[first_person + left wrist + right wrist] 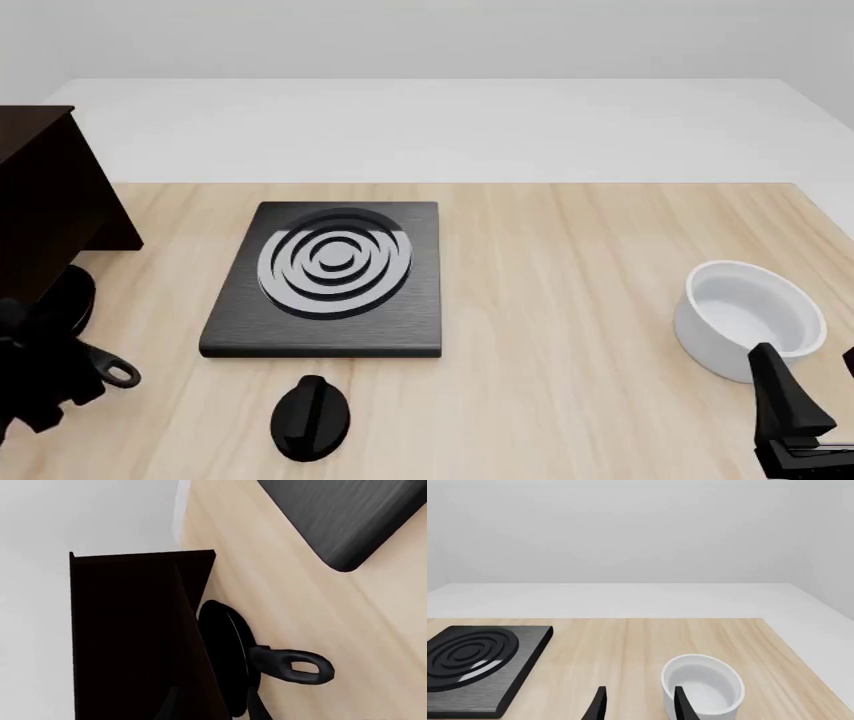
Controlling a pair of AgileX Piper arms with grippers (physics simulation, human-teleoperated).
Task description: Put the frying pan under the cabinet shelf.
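Note:
The frying pan (223, 645) is glossy black. It lies on the wooden table with its round part tucked partly under the very dark brown cabinet shelf (133, 630), and its looped handle (300, 667) sticks out onto the table. In the front view the pan (70, 295) sits at the foot of the cabinet shelf (47, 200) at the far left. My left gripper (212, 692) is open, with its fingers spread on either side of the pan's near rim. My right gripper (639, 690) is open and holds nothing, close to the white pot.
A flat black stove plate (327, 275) with silver rings lies mid-table. A small black knob (310, 415) sits in front of it. The white deep pot (747, 315) stands at the right, just beyond my right gripper's finger (777, 395). The table's left edge runs by the cabinet.

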